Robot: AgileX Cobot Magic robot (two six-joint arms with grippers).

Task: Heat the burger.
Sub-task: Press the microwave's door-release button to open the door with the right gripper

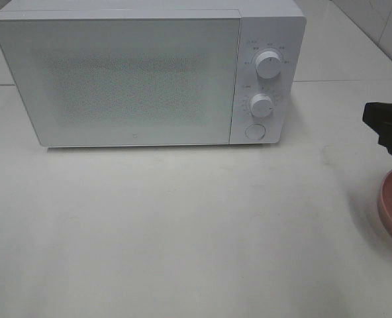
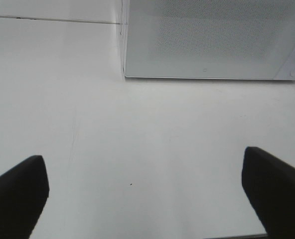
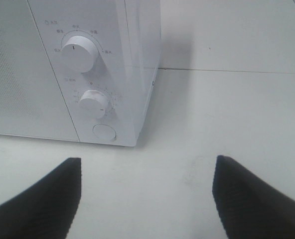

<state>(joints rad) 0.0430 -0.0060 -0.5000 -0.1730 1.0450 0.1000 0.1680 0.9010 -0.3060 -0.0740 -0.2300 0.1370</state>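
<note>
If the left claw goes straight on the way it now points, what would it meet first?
Probably the microwave door, near its left edge. The left claw is open, and only bare table lies before it. Depth is unclear: if it tilts down, it may touch the table first.

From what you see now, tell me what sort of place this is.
Likely a mock kitchen counter: a white microwave, door shut, on a white tabletop, and a pink plate at the right.
</note>
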